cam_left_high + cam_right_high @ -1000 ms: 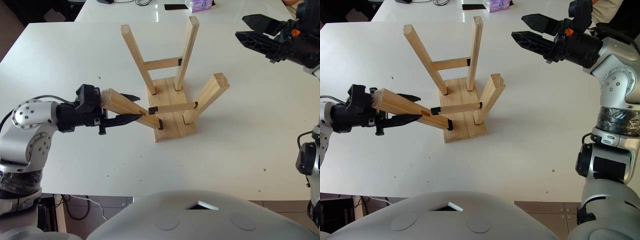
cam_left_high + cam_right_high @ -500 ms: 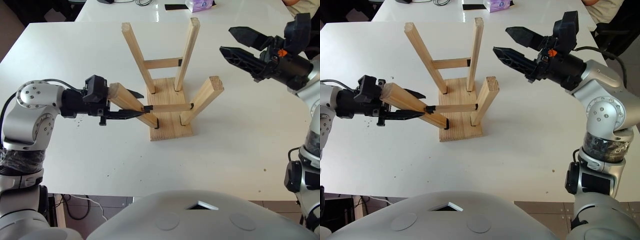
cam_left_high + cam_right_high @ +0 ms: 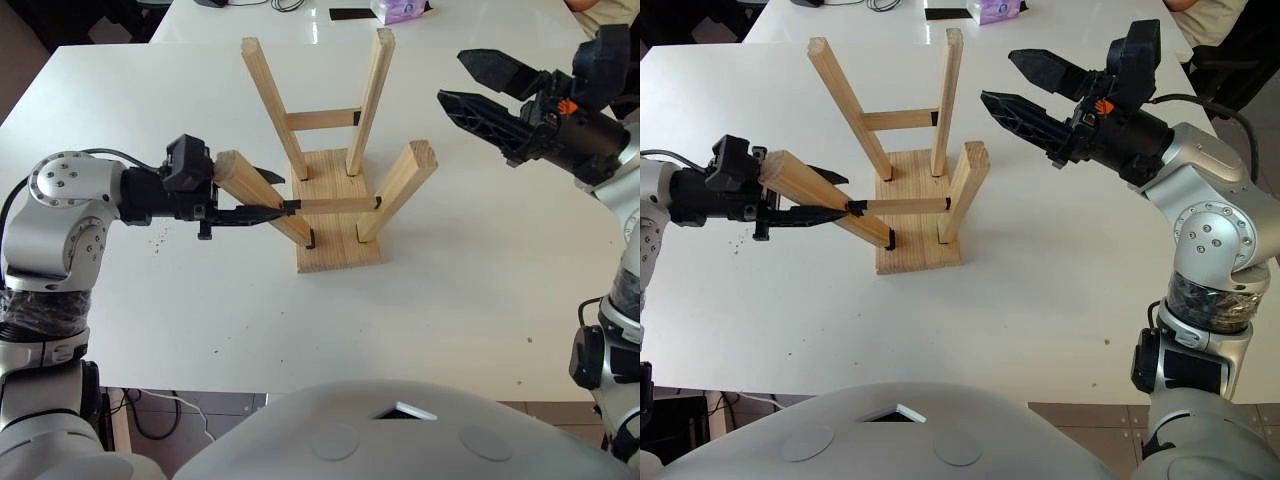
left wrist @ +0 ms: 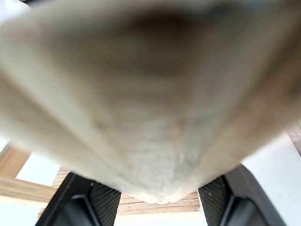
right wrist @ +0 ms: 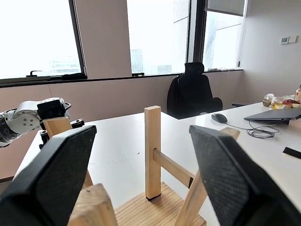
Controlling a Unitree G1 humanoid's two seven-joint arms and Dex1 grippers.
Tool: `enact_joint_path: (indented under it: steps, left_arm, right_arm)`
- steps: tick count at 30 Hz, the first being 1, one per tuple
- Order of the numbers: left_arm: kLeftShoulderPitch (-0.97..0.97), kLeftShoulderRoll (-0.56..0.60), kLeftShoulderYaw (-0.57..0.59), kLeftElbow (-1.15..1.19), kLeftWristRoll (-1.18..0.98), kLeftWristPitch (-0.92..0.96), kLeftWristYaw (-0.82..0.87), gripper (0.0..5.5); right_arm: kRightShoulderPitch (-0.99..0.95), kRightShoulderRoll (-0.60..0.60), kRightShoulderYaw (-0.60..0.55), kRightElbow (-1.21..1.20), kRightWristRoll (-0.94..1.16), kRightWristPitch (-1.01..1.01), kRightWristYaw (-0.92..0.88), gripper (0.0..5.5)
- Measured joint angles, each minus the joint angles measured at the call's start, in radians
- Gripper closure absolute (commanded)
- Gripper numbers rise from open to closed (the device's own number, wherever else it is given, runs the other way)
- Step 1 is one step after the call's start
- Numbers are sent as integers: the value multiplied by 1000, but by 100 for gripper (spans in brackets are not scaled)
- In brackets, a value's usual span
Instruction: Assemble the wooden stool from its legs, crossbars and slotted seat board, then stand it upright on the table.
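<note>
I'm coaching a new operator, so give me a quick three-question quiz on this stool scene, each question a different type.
1. True or false: the slotted pale wooden seat board lies on the white table, legs pointing up.
2. What does the left gripper clamp? A) nothing B) the tilted square wooden leg nearest it C) the seat board
3. Fill in: the right gripper has its fingers ____, touching nothing.
Key: 1 true; 2 B; 3 open.

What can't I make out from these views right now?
1. Left wrist view: the held leg is blurred against the lens, hiding its joint with the seat board.
2. Head views: slot joints too small to judge.
3. Right wrist view: the edge cuts off the near leg.
</note>
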Motion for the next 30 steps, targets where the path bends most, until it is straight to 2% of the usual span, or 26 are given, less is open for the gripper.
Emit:
enact_joint_path:
  steps: [2,4,12,18,24,30]
  left_arm:
    - [-3,-7,13,-13,-9,6,25,345]
    - [-2,-14,24,-38,-17,16,46,345]
    - [51,-51,1,-88,17,-2,103,345]
    - [58,-51,2,-96,16,-4,111,345]
    - [55,-34,3,-85,17,-12,93,345]
    - [44,-21,4,-76,15,-10,74,345]
  right_arm:
    - [-26,14,-10,-17,35,-1,-37,185]
    - [-54,33,-22,-32,64,-8,-78,212]
    - [-123,58,-39,-112,215,-7,-222,345]
    - [-148,48,-71,-49,223,-18,-304,441]
    - [-144,45,-82,-25,208,-48,-309,544]
    - [-80,29,-88,-11,143,-84,-300,550]
